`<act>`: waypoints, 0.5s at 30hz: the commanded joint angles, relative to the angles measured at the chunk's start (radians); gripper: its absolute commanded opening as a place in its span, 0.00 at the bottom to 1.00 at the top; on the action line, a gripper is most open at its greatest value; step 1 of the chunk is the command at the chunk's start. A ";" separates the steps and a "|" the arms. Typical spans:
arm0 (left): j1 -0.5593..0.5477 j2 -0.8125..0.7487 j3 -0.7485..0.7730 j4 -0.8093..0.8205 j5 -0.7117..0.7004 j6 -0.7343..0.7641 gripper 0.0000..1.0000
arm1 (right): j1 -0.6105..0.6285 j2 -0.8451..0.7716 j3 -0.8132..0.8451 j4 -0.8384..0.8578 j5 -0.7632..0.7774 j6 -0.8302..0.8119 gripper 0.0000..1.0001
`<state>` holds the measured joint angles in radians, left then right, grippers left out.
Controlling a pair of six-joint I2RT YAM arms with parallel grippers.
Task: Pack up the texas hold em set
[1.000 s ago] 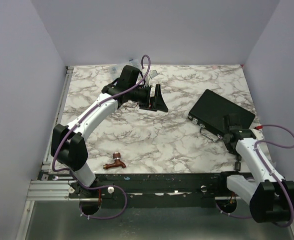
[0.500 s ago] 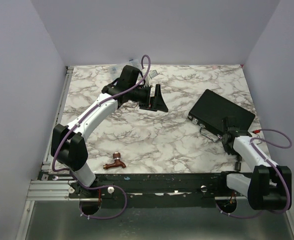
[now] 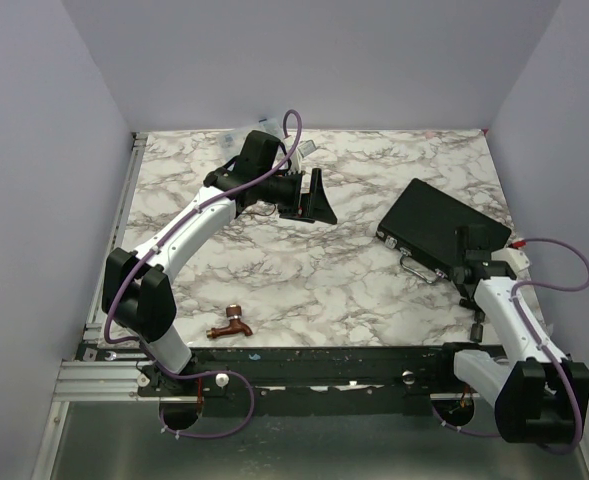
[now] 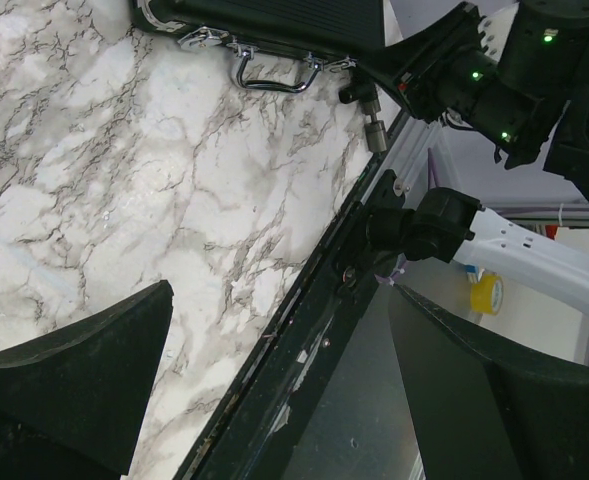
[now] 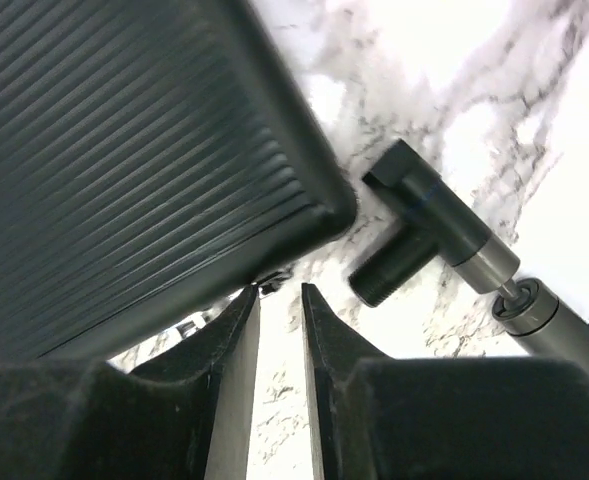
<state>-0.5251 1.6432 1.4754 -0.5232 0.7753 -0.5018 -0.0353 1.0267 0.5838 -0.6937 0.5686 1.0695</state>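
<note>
The texas hold em set's black case [image 3: 444, 228] lies closed at the right of the table, its silver handle [image 3: 419, 268] facing the arms. In the right wrist view its ribbed lid [image 5: 124, 150] fills the upper left. My right gripper [image 3: 463, 242] is at the case's near right corner; its jaws [image 5: 279, 295] stand a narrow gap apart with nothing between them, their tips just below the case's edge. My left gripper [image 3: 319, 200] hovers wide open and empty over the middle back of the table, apart from the case. The left wrist view shows the handle [image 4: 274, 75] and latches [image 4: 199, 38]. Chips and cards are hidden.
A copper faucet [image 3: 230, 326] lies near the front edge at the left. A black and silver pipe fitting [image 5: 444, 240] lies on the marble next to the case's corner, close to my right arm. Clear plastic [image 3: 236, 143] shows behind the left arm. Walls enclose the table.
The right gripper's jaws have parted a little, and its wrist has shifted and turned at the case's near corner. The left arm has not moved.
</note>
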 commanded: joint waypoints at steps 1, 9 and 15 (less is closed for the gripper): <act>-0.004 -0.017 0.014 0.009 0.021 0.002 0.89 | -0.002 -0.047 0.073 0.117 0.006 -0.145 0.28; -0.004 -0.016 0.012 0.010 0.014 0.004 0.89 | -0.001 0.000 0.146 0.216 -0.235 -0.346 0.41; -0.004 -0.031 0.005 0.017 -0.012 0.018 0.89 | 0.017 0.056 0.202 0.278 -0.514 -0.420 0.49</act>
<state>-0.5251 1.6428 1.4754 -0.5220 0.7750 -0.5014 -0.0341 1.0561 0.7364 -0.4896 0.2882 0.7383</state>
